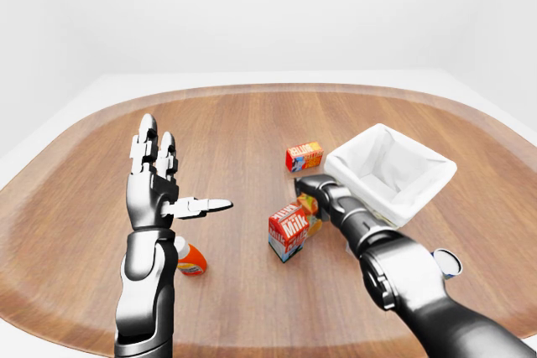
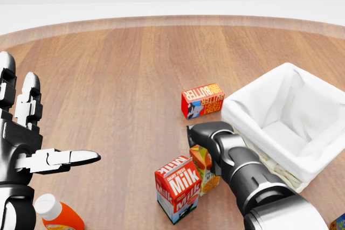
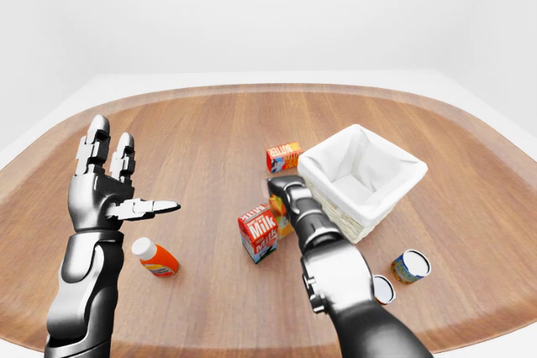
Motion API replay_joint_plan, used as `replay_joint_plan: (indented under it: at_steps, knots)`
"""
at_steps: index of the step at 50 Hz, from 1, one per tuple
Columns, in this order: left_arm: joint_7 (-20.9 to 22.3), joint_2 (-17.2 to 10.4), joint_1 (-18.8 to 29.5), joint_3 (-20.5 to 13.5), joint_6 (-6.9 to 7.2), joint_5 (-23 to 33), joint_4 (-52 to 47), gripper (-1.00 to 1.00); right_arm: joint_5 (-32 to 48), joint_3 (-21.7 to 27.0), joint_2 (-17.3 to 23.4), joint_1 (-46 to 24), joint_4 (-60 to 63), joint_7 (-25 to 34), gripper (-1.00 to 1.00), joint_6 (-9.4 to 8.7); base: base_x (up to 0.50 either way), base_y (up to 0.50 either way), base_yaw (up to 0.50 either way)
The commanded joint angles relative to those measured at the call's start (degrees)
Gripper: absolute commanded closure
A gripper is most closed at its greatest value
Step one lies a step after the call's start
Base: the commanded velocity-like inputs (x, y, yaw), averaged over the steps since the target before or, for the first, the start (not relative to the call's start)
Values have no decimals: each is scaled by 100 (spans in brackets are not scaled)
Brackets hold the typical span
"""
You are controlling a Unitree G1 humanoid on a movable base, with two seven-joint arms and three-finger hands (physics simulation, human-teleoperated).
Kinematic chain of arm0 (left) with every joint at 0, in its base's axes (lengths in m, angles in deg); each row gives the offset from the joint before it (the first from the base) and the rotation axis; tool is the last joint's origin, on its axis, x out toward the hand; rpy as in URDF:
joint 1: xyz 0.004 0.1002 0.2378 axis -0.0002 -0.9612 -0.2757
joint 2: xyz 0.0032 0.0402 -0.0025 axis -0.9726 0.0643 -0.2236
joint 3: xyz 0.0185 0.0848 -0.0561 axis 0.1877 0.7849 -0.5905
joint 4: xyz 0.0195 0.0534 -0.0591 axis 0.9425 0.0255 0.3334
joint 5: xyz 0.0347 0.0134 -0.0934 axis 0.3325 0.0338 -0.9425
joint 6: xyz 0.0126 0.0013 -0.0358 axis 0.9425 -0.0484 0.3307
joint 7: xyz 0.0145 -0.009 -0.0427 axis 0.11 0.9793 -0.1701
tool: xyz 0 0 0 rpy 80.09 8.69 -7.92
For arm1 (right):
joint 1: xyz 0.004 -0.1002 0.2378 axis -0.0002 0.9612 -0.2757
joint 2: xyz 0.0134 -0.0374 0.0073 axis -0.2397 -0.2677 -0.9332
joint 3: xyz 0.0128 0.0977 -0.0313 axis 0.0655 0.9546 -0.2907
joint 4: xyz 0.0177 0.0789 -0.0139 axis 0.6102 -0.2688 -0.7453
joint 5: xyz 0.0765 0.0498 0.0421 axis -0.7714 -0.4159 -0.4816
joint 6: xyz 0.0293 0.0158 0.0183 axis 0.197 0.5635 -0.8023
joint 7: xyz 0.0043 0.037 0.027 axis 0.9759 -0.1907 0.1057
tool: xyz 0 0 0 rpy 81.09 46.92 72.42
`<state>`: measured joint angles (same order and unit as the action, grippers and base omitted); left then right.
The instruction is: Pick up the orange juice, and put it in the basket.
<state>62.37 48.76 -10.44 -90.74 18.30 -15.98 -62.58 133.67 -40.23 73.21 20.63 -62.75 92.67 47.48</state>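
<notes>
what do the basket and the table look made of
The square basket with white cloth lining looks like pale woven wicker: a weave texture shows on its outer wall, and the liner folds softly over the rim. The round brown table looks like polished wood, with long plank grain.

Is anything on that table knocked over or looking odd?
Yes. The orange juice carton leans tilted beside the milk carton, under the right hand. An orange bottle stands upright, but the butter box lies on its side.
</notes>
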Motion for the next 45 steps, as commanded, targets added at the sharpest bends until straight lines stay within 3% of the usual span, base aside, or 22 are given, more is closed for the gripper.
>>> replay_joint_plan:
  at_steps: [1, 45]
  knots:
    - [1, -1, -1, -1, 0, 0, -1, -100, 250, 5, 19, -105, 57, -43, 100, -8, 0, 0, 0]
    - [-1, 0, -1, -1, 0, 0, -1, -100, 208, -77, 47, -392, 86, 143, 100, -29, 0, 0, 0]
